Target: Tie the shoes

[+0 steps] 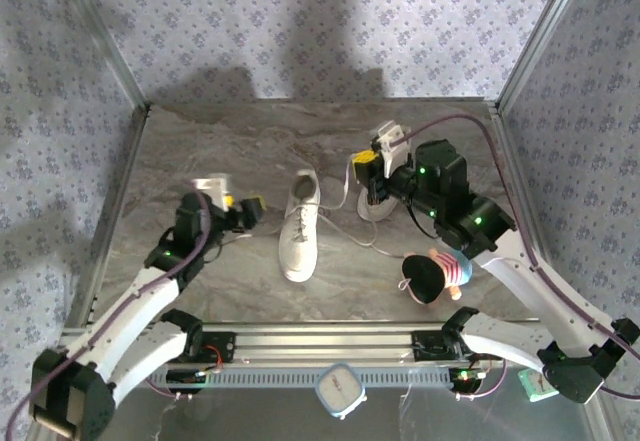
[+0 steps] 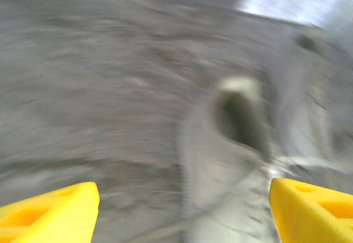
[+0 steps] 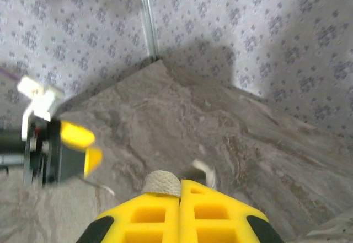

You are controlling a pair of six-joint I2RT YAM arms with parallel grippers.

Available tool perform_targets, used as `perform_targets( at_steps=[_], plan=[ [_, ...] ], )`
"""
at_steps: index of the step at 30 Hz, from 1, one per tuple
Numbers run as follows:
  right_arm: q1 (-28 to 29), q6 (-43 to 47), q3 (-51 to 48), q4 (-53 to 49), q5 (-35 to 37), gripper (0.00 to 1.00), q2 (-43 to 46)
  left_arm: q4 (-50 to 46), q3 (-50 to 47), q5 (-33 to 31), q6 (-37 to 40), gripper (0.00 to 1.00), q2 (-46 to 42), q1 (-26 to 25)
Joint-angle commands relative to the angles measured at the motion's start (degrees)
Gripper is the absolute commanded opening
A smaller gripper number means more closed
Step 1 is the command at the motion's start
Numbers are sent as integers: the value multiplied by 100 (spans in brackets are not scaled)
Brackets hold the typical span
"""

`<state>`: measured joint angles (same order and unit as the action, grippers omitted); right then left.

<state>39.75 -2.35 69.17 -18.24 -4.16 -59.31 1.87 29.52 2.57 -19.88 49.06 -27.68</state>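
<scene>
We are hovering the released left pincer point(image 1: 245, 208) near the light shoe point(image 1: 300, 226) at the middle of the surface point(image 1: 200, 156) while the right pincer point(image 3: 181, 185) is clenching a limp, probably slippery lace point(image 3: 161, 182) near its tip.

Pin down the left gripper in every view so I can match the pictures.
Top external: the left gripper sits left of centre, pointing right toward the centre shoe.
Left wrist: its yellow fingers fill both bottom corners, spread wide.
Right wrist: the left gripper is at the left edge, fingers apart.
Shared landmark: the grey marbled table, under it in all three.
</scene>
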Motion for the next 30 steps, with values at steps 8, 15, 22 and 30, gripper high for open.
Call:
perform_targets(
  at_steps=[8, 15, 22, 30],
  plan=[
    [-43, -540, 554, 68, -82, 0, -134, 1404, 747, 1448, 2318, 85, 1398, -1347],
    [-53, -677, 580, 52, -215, 0, -63, 1693, 1421, 1300, 2446, 84, 2502, -1572],
    [-55, -671, 582, -34, -162, 0, 88, 1783, 1786, 958, 2436, 56, 3056, -1643],
    [-89, -606, 169, -313, 618, 0, 452, 1815, 1715, 544, 2338, 3, 2988, -1634]
  ],
)
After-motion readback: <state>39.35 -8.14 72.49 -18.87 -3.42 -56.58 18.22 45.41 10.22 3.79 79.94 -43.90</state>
